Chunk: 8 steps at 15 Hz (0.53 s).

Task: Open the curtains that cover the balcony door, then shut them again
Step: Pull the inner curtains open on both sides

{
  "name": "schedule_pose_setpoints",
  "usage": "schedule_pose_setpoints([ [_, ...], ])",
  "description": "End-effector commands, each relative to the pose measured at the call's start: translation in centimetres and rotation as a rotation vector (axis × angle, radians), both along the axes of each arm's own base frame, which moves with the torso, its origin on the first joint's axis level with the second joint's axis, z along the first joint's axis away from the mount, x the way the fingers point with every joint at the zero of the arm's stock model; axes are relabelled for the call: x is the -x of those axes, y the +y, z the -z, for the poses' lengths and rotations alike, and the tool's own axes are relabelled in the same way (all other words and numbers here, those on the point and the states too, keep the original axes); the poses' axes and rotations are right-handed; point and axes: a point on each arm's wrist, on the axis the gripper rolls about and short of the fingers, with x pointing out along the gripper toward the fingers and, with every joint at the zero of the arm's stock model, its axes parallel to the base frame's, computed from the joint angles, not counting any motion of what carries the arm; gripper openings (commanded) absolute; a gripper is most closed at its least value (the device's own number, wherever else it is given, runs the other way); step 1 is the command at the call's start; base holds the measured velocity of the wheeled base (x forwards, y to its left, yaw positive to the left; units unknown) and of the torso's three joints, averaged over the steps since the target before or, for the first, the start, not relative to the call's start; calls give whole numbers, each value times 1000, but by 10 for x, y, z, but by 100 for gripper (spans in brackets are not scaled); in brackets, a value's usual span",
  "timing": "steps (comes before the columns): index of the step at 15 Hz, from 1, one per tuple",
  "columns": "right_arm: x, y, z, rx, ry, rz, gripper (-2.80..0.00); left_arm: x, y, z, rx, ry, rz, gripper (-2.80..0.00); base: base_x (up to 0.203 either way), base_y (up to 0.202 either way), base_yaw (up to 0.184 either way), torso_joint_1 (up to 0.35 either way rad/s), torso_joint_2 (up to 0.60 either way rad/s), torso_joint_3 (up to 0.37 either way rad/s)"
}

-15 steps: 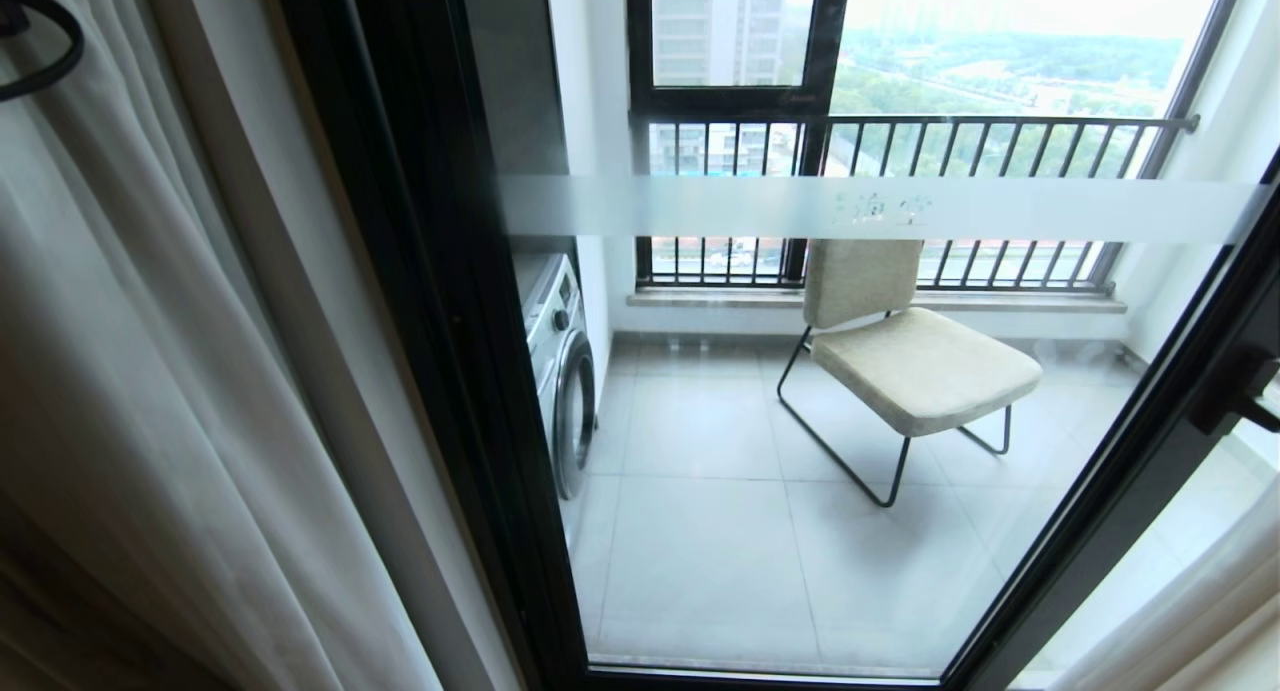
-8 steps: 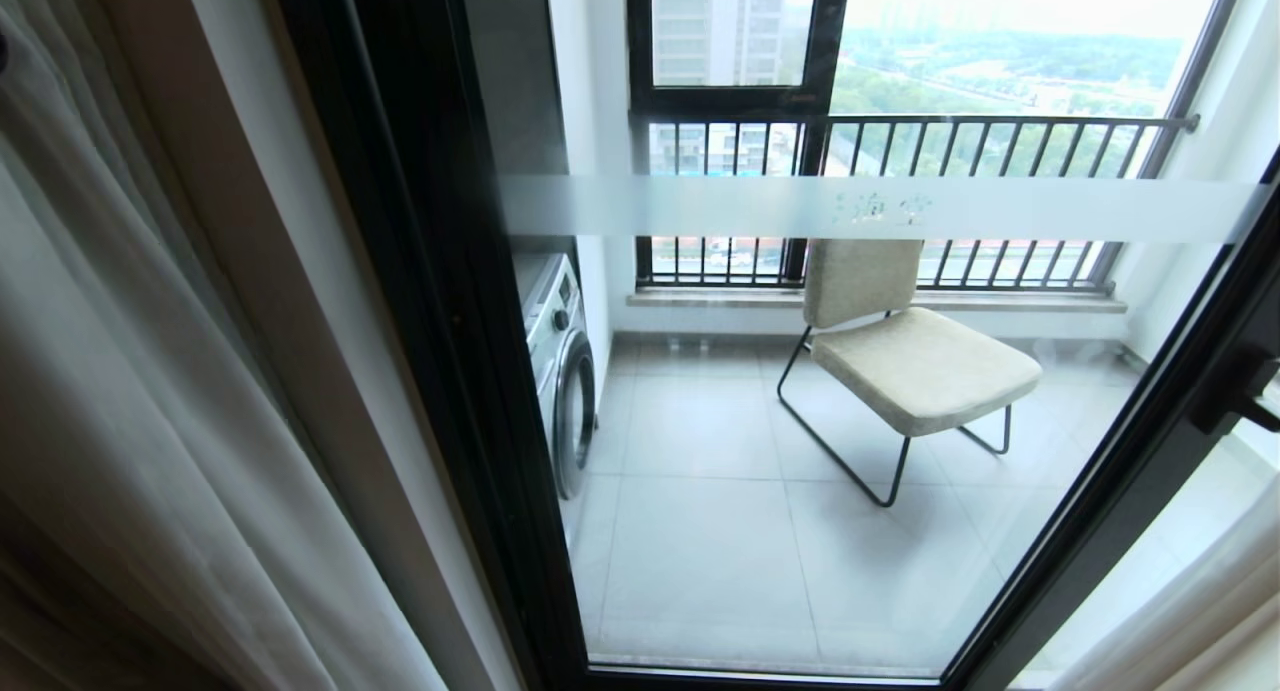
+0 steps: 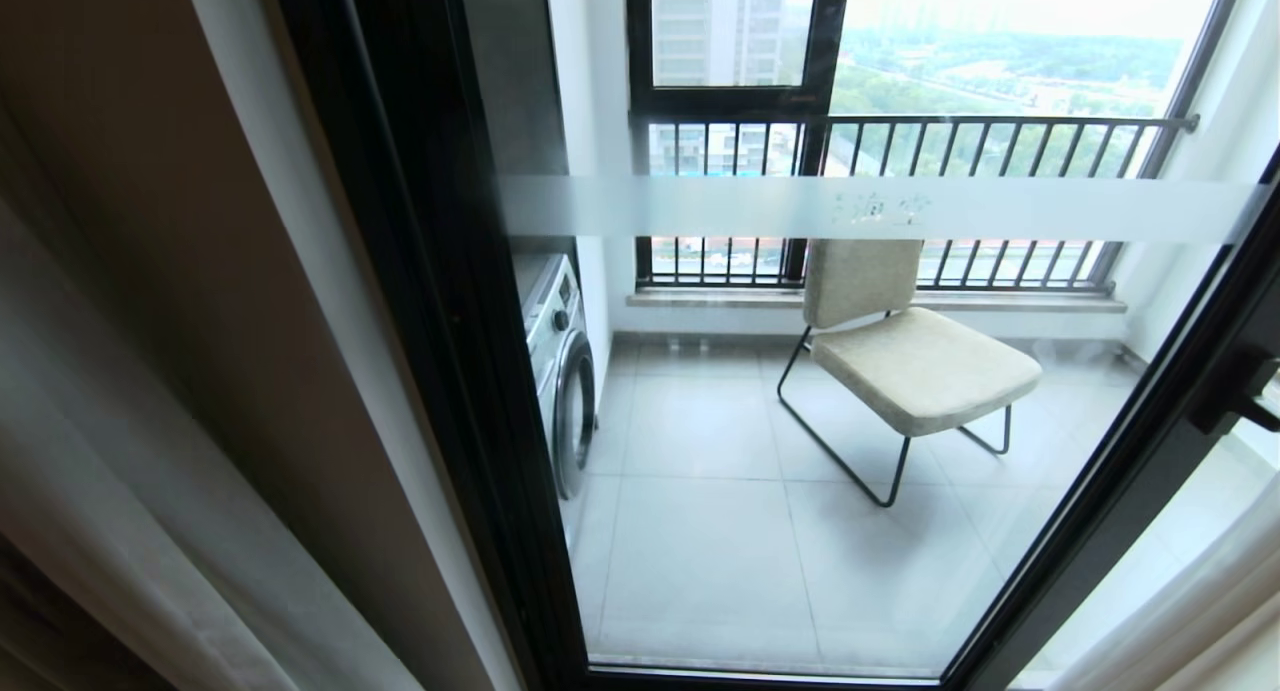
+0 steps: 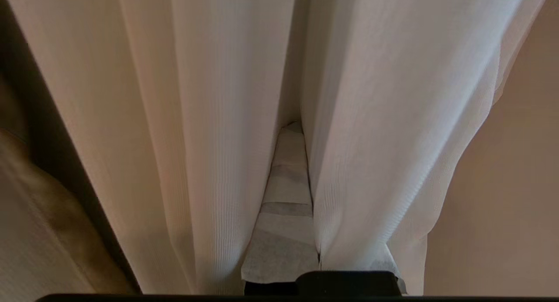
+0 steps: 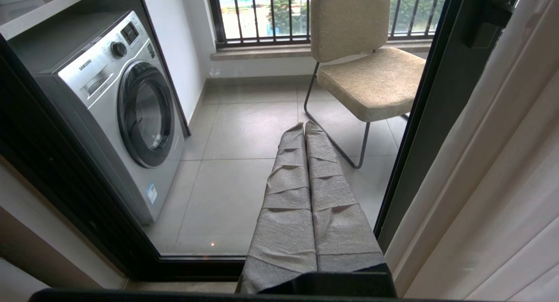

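The balcony door [image 3: 430,321] is a black-framed glass panel with a frosted band [image 3: 700,206] and a black handle [image 3: 1235,391], and it stands uncovered. The curtains [image 3: 90,491] are bunched at the far left, with another strip [image 3: 1210,601] at the lower right. In the left wrist view, sheer white curtain folds [image 4: 209,140] hang round my left gripper [image 4: 297,129]. It is shut, with fabric caught between its taped fingers and draped over one of them. My right gripper [image 5: 304,126] is shut and empty, low before the door glass. Neither arm shows in the head view.
Behind the glass are a washing machine [image 3: 560,371] on the left, a beige chair [image 3: 915,361] on a tiled floor, and a railed outer window [image 3: 900,131]. A brown wall [image 3: 200,271] lies between the left curtain and the door frame.
The left curtain has slid further left, baring more brown wall beside the door. A black cable loop at the top left has left the view. Door and right gripper are unchanged.
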Motion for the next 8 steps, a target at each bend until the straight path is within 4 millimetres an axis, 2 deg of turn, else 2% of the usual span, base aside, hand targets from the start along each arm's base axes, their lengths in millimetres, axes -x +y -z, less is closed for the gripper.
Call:
schedule_pose_setpoints([
  [1, 0, 0, 0, 0, -1, 0, -280, -9, 48, 18, 26, 28, -62, -280, 0, 0, 0, 0, 0, 0],
  [3, 0, 0, 0, 0, -1, 0, -280, -5, 71, 21, 23, 26, -83, -280, 0, 0, 0, 0, 0, 0],
  [4, 0, 0, 0, 0, -1, 0, -280, -3, 76, 22, 23, 26, -91, -280, 0, 0, 0, 0, 0, 0],
  [8, 0, 0, 0, 0, -1, 0, -280, 1, 69, 14, 4, 11, -86, -280, 0, 0, 0, 0, 0, 0],
])
